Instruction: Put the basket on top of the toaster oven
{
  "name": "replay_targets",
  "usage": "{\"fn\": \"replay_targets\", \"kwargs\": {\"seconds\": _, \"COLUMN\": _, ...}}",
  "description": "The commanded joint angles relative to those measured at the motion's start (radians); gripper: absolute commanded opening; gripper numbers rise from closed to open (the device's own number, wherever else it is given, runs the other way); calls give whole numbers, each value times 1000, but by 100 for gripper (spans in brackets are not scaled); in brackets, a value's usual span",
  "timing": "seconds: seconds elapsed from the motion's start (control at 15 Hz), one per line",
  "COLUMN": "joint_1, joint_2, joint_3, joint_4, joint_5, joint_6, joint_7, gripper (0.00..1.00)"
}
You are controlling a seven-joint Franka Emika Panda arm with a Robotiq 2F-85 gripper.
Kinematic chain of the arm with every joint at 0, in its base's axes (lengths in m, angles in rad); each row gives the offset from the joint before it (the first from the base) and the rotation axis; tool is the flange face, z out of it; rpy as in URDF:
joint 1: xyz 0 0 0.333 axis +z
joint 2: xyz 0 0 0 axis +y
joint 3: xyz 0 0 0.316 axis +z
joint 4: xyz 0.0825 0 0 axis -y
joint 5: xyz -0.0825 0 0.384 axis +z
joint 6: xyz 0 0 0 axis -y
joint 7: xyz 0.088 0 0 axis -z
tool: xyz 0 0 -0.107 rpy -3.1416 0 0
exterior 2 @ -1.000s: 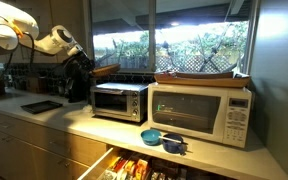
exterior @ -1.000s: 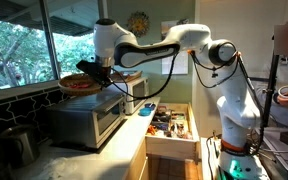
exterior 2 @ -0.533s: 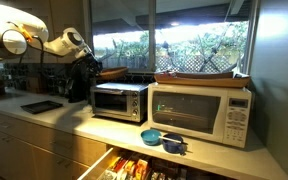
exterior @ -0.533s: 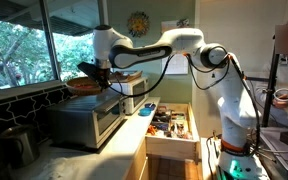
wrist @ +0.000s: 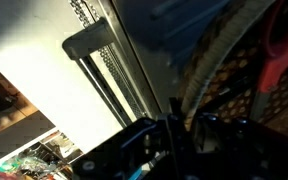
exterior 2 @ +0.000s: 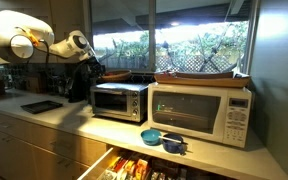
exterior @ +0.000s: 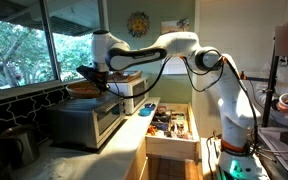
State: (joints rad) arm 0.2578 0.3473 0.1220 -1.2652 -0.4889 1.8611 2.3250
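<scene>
The brown woven basket [exterior: 82, 88] rests low over the top of the steel toaster oven [exterior: 86, 122], tilted a little. My gripper [exterior: 99, 74] is shut on its rim from above. In an exterior view the basket [exterior 2: 112, 76] shows just above the oven [exterior 2: 120, 101], with the gripper [exterior 2: 92, 72] at its near end. In the wrist view the wicker weave [wrist: 234, 55] fills the right side, with something red [wrist: 284, 40] in it. My dark fingers [wrist: 184, 135] straddle its rim, and the oven's door handle [wrist: 89, 50] shows below.
A whitish microwave [exterior 2: 199, 112] with a flat brown board [exterior 2: 199, 76] on top stands beside the oven. Blue bowls [exterior 2: 164, 140] sit on the counter. An open drawer [exterior: 171, 125] is full of items. A steel pot [exterior: 19, 145] and the window stand close by.
My gripper has lowered the basket from above the oven down onto its top and moved it slightly towards the microwave.
</scene>
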Motion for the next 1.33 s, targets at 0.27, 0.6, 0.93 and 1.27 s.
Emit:
{"fn": "replay_targets", "kwargs": {"seconds": 0.27, "joint_1": -4, "joint_2": 101, "joint_3": 12, "joint_4": 122, "joint_5": 28, "joint_6": -12, "joint_7": -79, "gripper": 2}}
{"fn": "replay_targets", "kwargs": {"seconds": 0.6, "joint_1": 50, "joint_2": 105, "joint_3": 4, "joint_4": 157, "joint_5": -34, "joint_6": -119, "joint_7": -58, "gripper": 49}}
{"fn": "replay_targets", "kwargs": {"seconds": 0.93, "joint_1": 155, "joint_2": -35, "joint_3": 45, "joint_4": 83, "joint_5": -188, "joint_6": -155, "joint_7": -108, "gripper": 86}}
{"fn": "replay_targets", "kwargs": {"seconds": 1.27, "joint_1": 188, "joint_2": -45, "joint_3": 103, "joint_4": 124, "joint_5": -147, "joint_6": -146, "joint_7": -203, "gripper": 97}}
